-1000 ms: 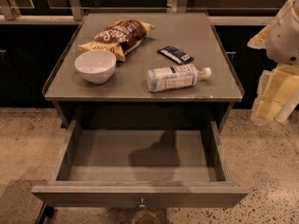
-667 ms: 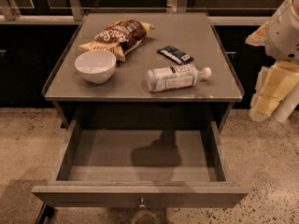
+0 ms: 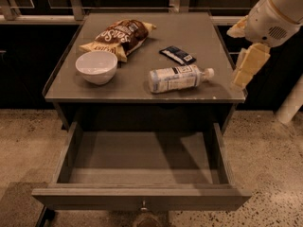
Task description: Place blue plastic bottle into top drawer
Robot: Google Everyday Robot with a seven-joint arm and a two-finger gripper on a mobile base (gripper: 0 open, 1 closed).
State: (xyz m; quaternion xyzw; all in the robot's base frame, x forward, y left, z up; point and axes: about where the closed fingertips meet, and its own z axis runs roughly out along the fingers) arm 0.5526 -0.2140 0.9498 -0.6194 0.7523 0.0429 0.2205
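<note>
The blue plastic bottle lies on its side on the grey table top, near the front edge, with its white cap pointing right. The top drawer is pulled out below the table top; its flat bottom is bare and its small knob shows at front centre. My gripper hangs at the table's right edge, to the right of the bottle's cap and apart from it. It holds nothing.
A white bowl stands at the table's left. A brown chip bag lies behind it. A small flat dark blue packet lies just behind the bottle. Dark cabinets and a rail run behind the table; speckled floor lies around it.
My gripper has moved left, from beside the table to its right edge, closer to the bottle. The bottle, the bowl and the drawer have not moved.
</note>
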